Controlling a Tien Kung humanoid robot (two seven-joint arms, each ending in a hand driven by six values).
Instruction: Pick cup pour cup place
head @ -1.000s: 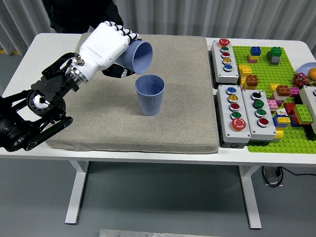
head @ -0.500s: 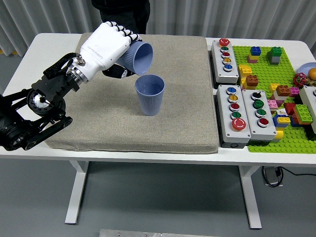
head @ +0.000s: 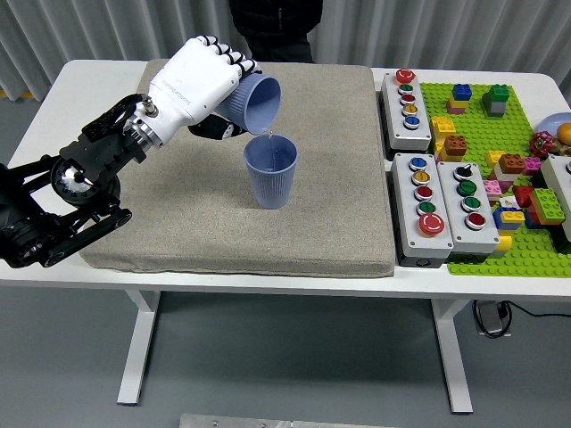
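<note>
Two ribbed blue plastic cups in play. One, the tilted blue cup point(head: 253, 102), is gripped in the white five-fingered left hand point(head: 194, 85) — fingers wrapped round its body, mouth turned to the right and down. A thin stream runs from its lower lip into the upright blue cup point(head: 271, 171), which stands on the grey felt mat point(head: 196, 218) directly below and slightly right of the held one; the two cups are close but not touching. Left arm, black point(head: 62, 196), comes in from the left edge over the white table point(head: 53, 98). Right arm not visible.

Mat covers most of the table's left and middle. Right of the mat: three grey button boxes with coloured round buttons point(head: 430, 169), two sitting side by side, the third behind them. Further right — green studded baseplate point(head: 517, 259) with assorted coloured toy bricks point(head: 508, 160) scattered on it, partly cut off by the frame edge.

Person in dark clothing point(head: 277, 18) stands at the far side, top centre; only the torso shows, hands not seen.
</note>
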